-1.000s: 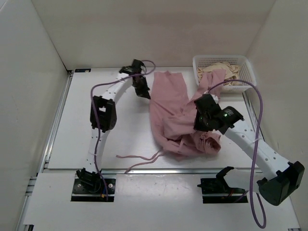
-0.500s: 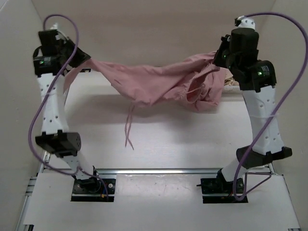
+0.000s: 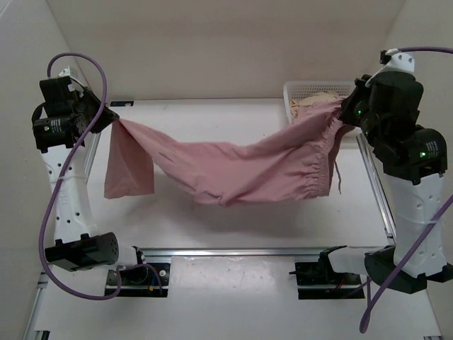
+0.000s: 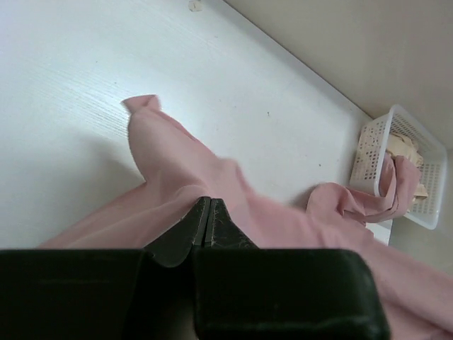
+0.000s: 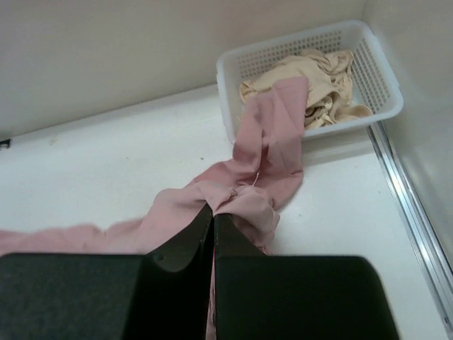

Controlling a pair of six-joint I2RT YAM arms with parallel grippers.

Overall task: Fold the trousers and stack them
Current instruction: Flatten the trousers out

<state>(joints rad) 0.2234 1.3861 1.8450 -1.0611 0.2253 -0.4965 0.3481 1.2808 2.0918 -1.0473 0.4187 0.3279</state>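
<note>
The pink trousers (image 3: 233,166) hang stretched in the air between both arms, sagging in the middle above the table. My left gripper (image 3: 113,119) is shut on one end of the trousers at the upper left; a leg end hangs below it (image 3: 127,166). My right gripper (image 3: 347,113) is shut on the elastic waist end at the upper right. In the left wrist view the closed fingers (image 4: 207,212) pinch pink cloth (image 4: 170,163). In the right wrist view the closed fingers (image 5: 212,216) pinch bunched cloth (image 5: 248,205), and part of it drapes toward the basket.
A white basket (image 3: 364,95) with beige clothes (image 3: 318,100) stands at the back right; it also shows in the right wrist view (image 5: 233,67) and the left wrist view (image 4: 425,166). White walls enclose the table (image 3: 212,212); a metal rail (image 3: 375,184) runs along its right side.
The trousers went from a heap on the table to being lifted and stretched between the raised arms. Since half a second ago both grippers have risen and the cloth has spread out flatter.
</note>
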